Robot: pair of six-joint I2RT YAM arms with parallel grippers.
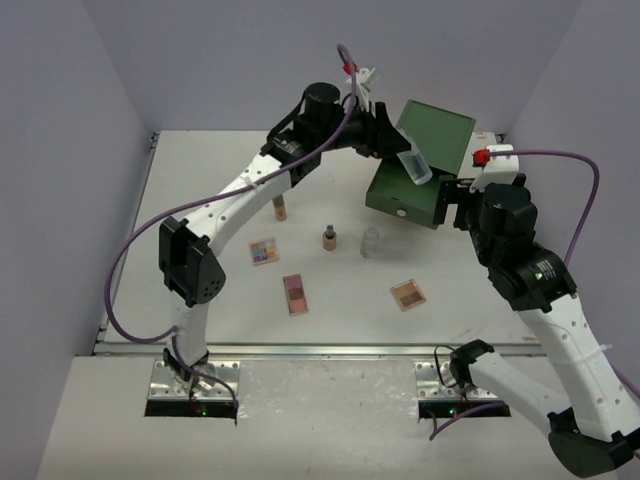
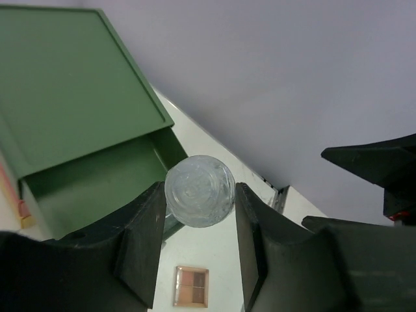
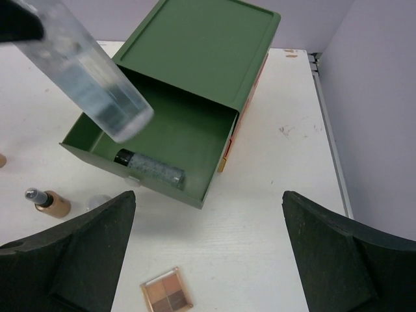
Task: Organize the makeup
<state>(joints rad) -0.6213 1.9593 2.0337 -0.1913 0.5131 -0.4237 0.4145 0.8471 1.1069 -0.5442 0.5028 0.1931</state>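
My left gripper [image 1: 397, 142] is shut on a clear tube [image 1: 417, 165] and holds it tilted above the open green drawer [image 1: 398, 196]. In the left wrist view the tube's round end [image 2: 199, 190] sits between the fingers [image 2: 140, 247]. My right gripper [image 3: 208, 253] is open and empty beside the drawer's right side [image 1: 452, 200]. A glittery tube with a black cap [image 3: 149, 168] lies in the drawer [image 3: 188, 130]. On the table lie a tan tube [image 1: 280, 210], a multicolour palette [image 1: 264, 250], a pink-brown palette [image 1: 296, 294], a brown bottle [image 1: 329, 238], a clear bottle [image 1: 370, 241] and another palette [image 1: 408, 294].
The green drawer box [image 1: 437, 130] stands at the back right, with orange and yellow drawer edges on its side [image 3: 227, 149]. Grey walls close in the table on the left, back and right. The table's near edge [image 1: 300, 347] runs in front of the palettes.
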